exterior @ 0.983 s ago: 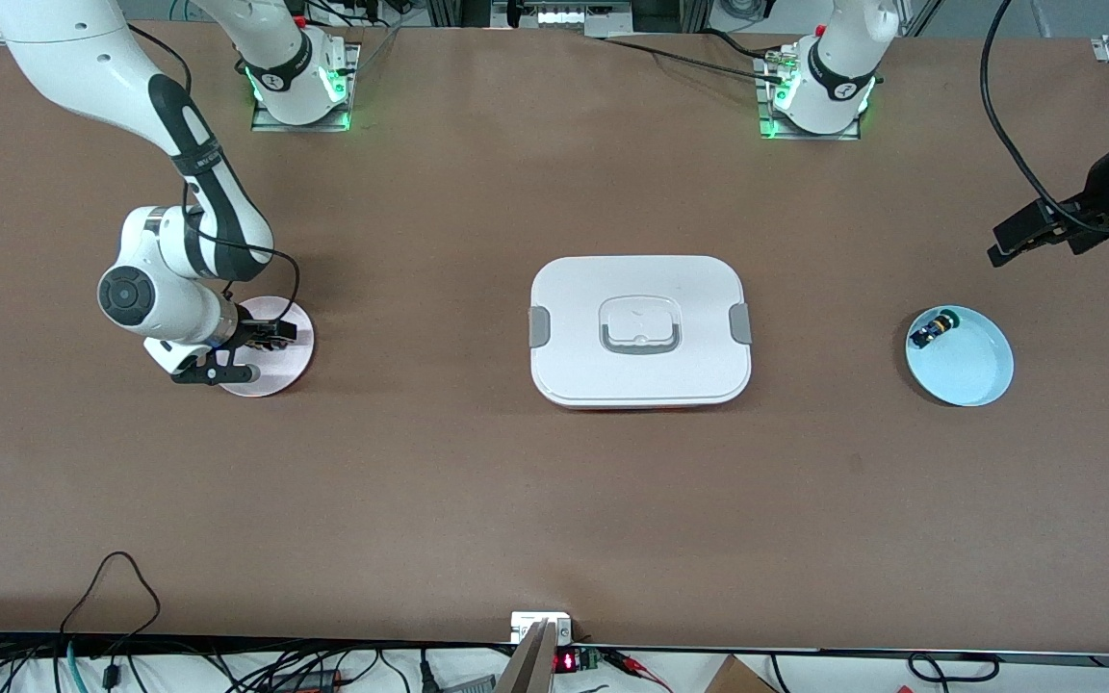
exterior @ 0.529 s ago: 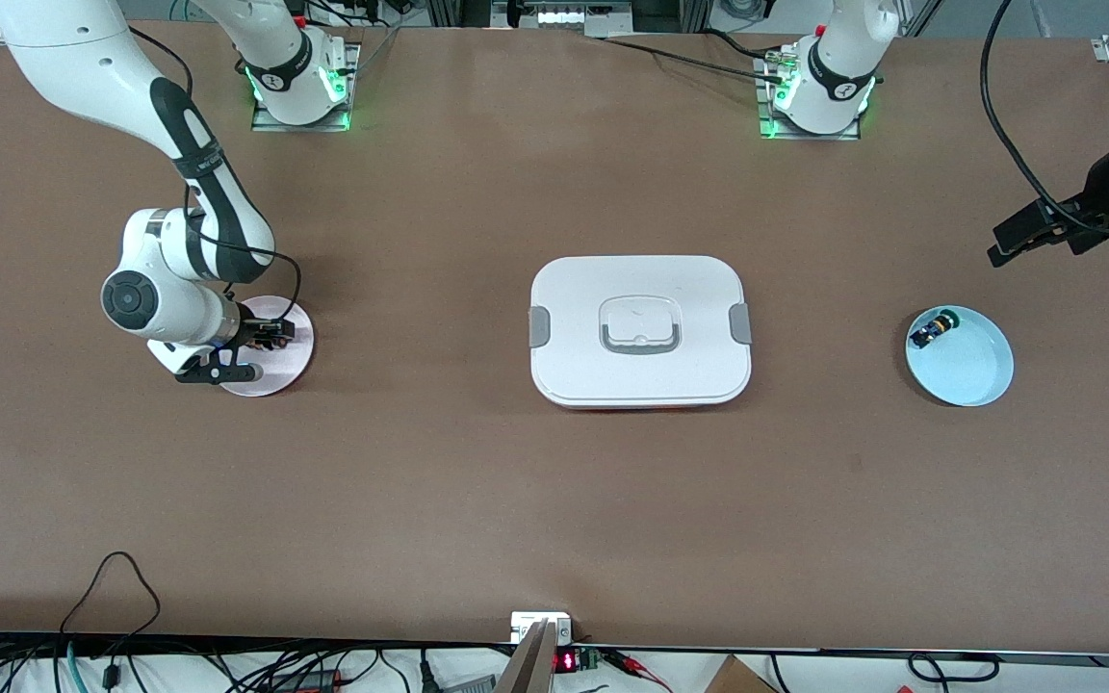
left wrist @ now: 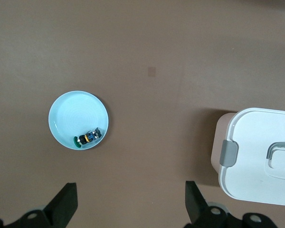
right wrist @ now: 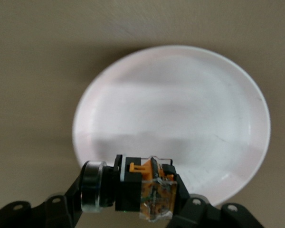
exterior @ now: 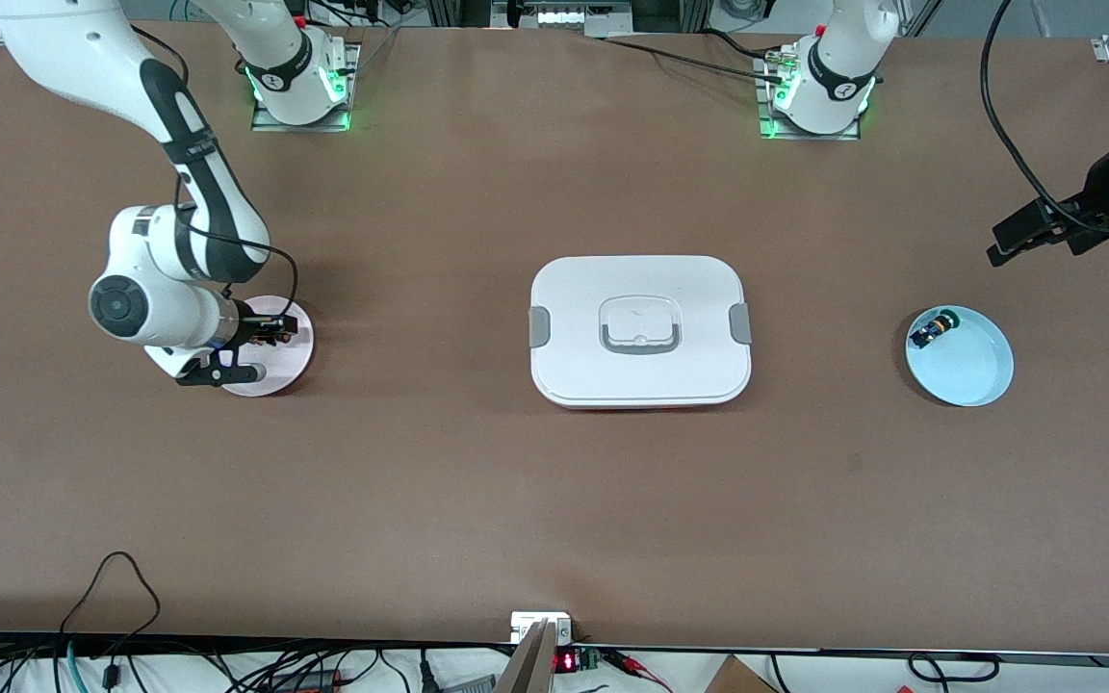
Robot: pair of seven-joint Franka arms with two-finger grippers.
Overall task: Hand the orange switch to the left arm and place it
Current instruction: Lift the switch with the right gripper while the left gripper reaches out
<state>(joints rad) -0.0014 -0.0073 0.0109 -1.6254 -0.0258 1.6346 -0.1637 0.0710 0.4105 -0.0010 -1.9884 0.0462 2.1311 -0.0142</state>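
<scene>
Gripping the orange switch (right wrist: 145, 187), the right claw (exterior: 270, 332) sits low over a pink plate (exterior: 275, 377). Take the front view as a dial with the box at its hub, and that plate lies at nine o'clock. The claw's fingers (right wrist: 69, 202) are still fairly wide apart. The switch lies on its side between them, with its tan-orange block showing on the side that faces the wrist camera. It hangs over the plate's rim rather than its middle (whether it has cleared the plate's surface cannot be told).

At the hub stands the box (exterior: 574, 289), white, lid on, with a grey clip at each short end. It is well apart from both claws.

At three o'clock lies a pale blue plate (exterior: 978, 375). A small green-capped switch (exterior: 933, 330) lies in it, at about ten o'clock against the plate's rim.

The left arm waits at its own end of the table. Its claw (exterior: 1002, 252) is up in the air, at about one o'clock from the blue plate, over bare table. Its jaws are spread wide and nothing is between them; the wrist view shows the two fingers (left wrist: 66, 205) far apart.
</scene>
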